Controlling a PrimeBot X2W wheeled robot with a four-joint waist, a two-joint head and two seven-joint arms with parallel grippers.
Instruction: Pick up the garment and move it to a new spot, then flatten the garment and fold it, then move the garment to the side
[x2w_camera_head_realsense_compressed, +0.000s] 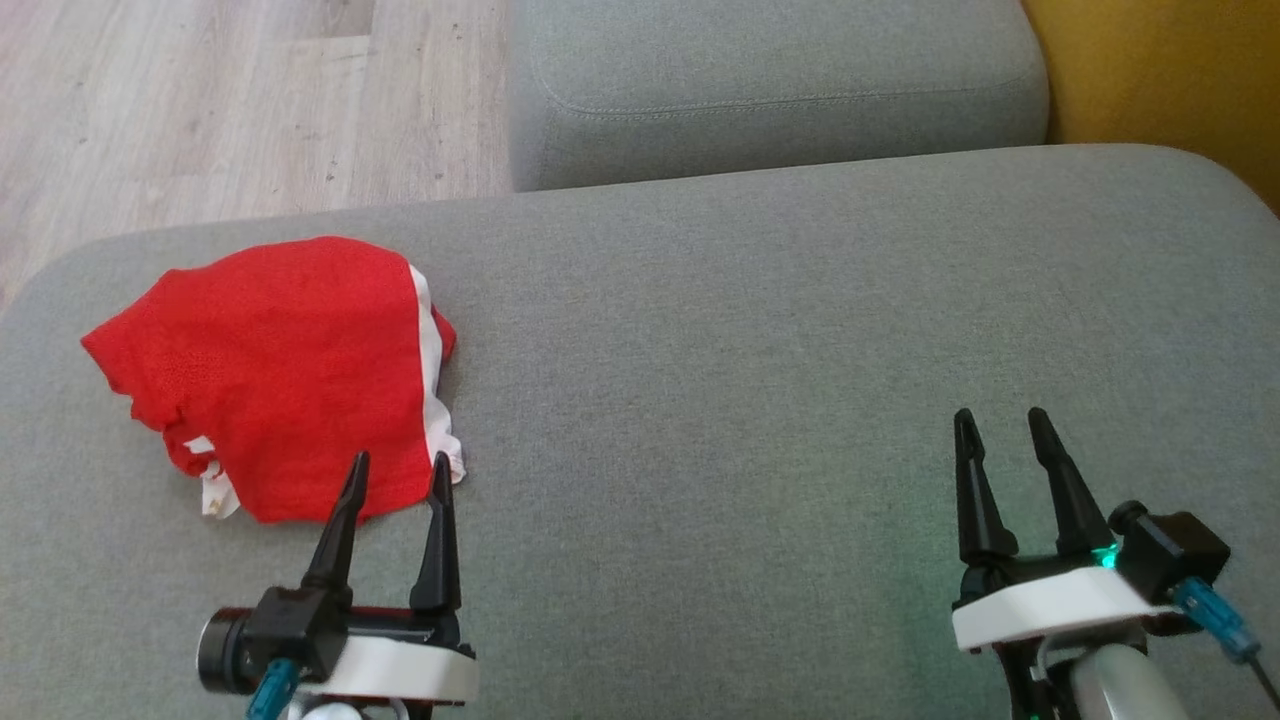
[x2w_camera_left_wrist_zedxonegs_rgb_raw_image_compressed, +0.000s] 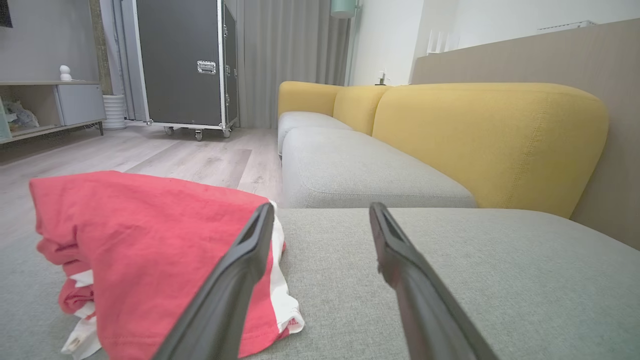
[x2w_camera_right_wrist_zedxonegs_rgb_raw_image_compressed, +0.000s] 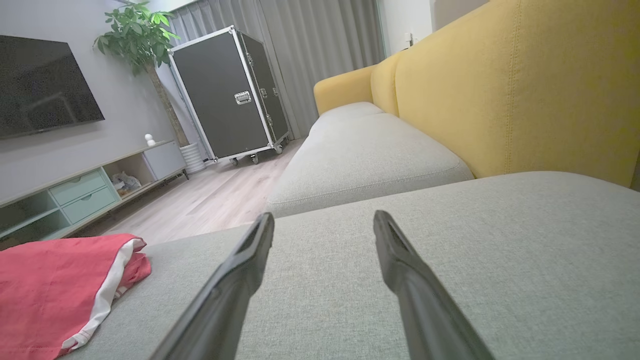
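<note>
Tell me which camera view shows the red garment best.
Head view: nearly the whole garment lies in sight from above. Left wrist view has it close, but partly behind a finger of the left gripper and cropped below. Right wrist view catches one cropped end at lower left.

Living room, grey sofa (x2w_camera_head_realsense_compressed: 800, 350), television (x2w_camera_right_wrist_zedxonegs_rgb_raw_image_compressed: 40, 85), potted plant (x2w_camera_right_wrist_zedxonegs_rgb_raw_image_compressed: 137, 35)

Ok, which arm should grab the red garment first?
Left, probably. The left pincer hangs open at the near edge of the red garment, while the right pincer is open far across the grey cushion.
</note>
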